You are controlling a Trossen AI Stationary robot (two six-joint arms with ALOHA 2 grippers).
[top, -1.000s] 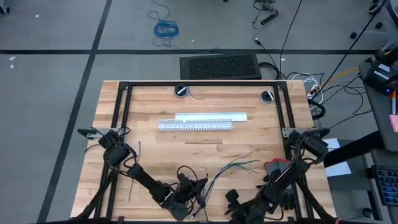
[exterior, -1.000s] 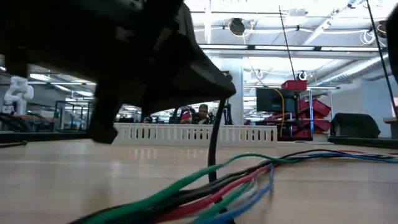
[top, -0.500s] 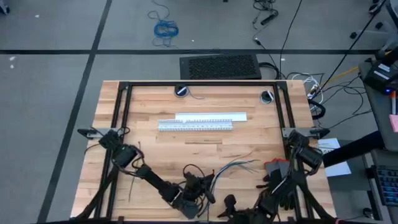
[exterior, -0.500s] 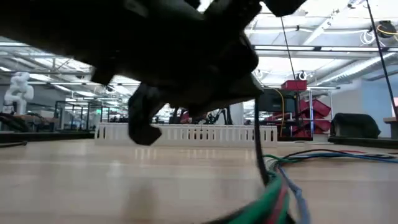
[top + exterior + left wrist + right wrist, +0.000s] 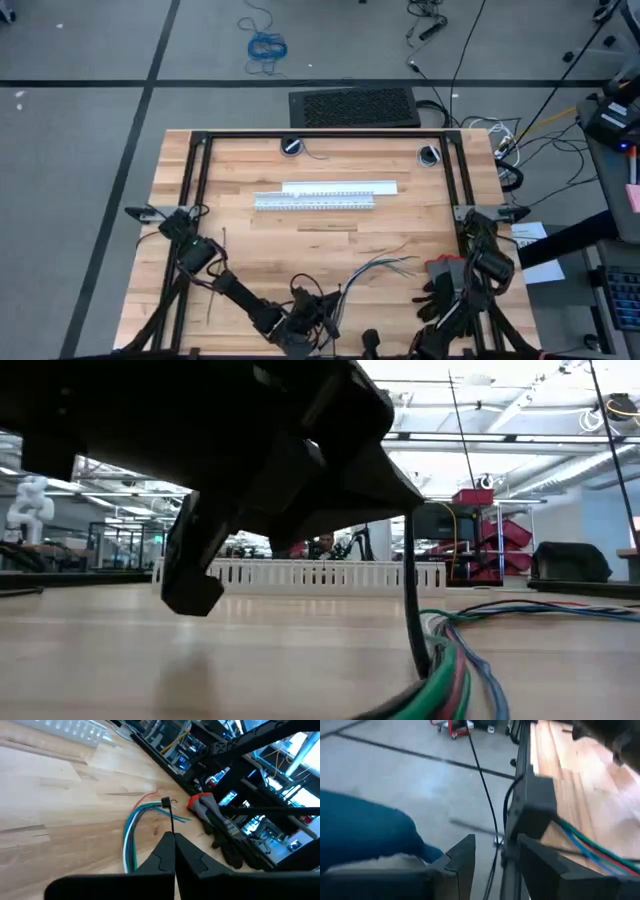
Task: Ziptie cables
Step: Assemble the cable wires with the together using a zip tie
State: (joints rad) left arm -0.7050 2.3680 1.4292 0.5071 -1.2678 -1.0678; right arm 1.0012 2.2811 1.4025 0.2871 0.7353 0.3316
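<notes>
Black ziptie [image 5: 168,816] upright between closed left fingers [image 5: 159,861]; unclear overhead.

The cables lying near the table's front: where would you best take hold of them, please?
Probably grip the cables where the wires run gathered together, short of the splayed loose ends, coming straight down from above. They lie flat on the table, so a tool closing across the bundle should catch every wire.

white slotted duct [image 5: 314,201] mid-table, blue coiled cord [image 5: 267,46] on floor, black mat [image 5: 354,106]
</notes>
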